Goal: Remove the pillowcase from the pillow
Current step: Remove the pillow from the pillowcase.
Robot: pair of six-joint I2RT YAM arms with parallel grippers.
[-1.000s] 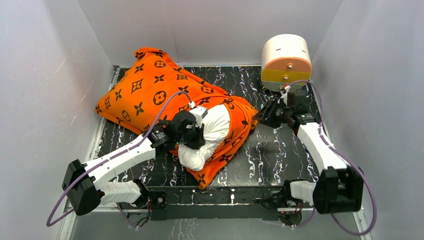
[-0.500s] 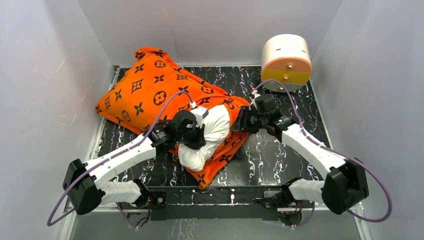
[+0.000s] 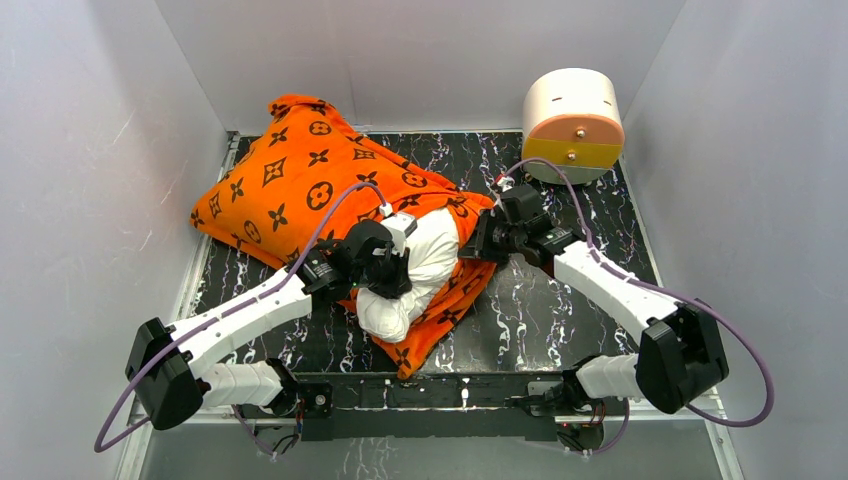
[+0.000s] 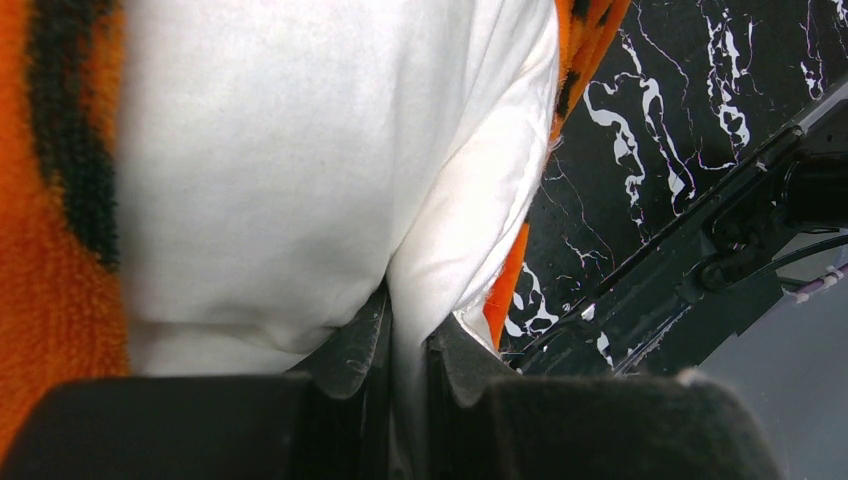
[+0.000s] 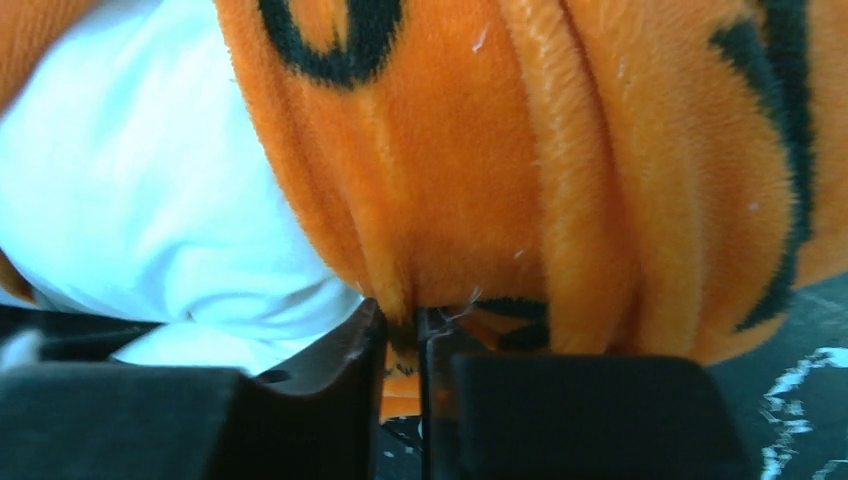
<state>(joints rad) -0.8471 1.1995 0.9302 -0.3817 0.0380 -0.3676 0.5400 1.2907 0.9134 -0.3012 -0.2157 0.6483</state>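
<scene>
The pillowcase (image 3: 300, 180), orange with dark brown motifs, lies diagonally from the far left corner of the worktop (image 3: 560, 310) toward the middle of the near edge. Its open end faces the near edge, where the white pillow (image 3: 430, 262) protrudes, with orange fabric bunched around and beneath it. The left gripper (image 3: 392, 278) sits against the exposed pillow on its left side. The right gripper (image 3: 476, 246) meets the pillowcase rim on the pillow's right side, its arm reaching in from the near right corner. The round drawer box (image 3: 572, 120) stands at the far right corner, apart from both arms
</scene>
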